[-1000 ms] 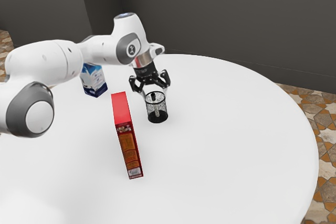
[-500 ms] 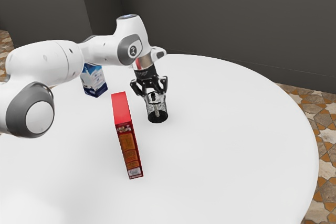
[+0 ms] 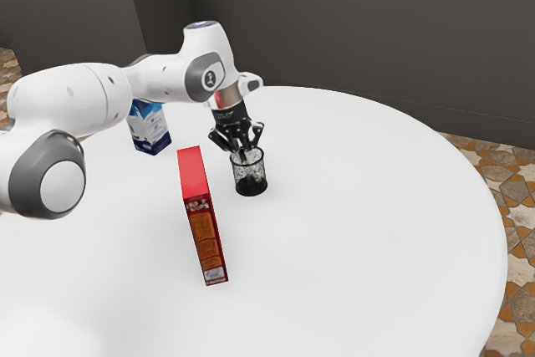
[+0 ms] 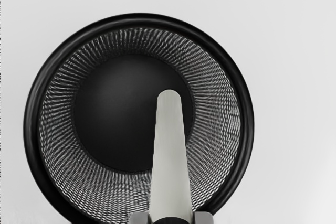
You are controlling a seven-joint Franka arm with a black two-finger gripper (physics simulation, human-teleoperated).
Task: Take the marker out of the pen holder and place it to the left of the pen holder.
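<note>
Closure of the black two-finger gripper (image 3: 245, 154) on the slim, pale-bodied marker with a black end (image 4: 170, 156); the fingers (image 4: 139, 217), wide apart a second earlier, now press the marker from both sides near its black upper end; the marker remains inside the round black wire-mesh pen holder (image 4: 31, 119), its pale lower end down over the dark base; the holder stands upright on the white round table (image 3: 359, 215), in the same place as before. The change marks the passage from reaching to grasping; extraction probably comes next, and calls for a straight lift well above the rim, since an early sideways move could tip the holder; placement to its left is still to be done.
</note>
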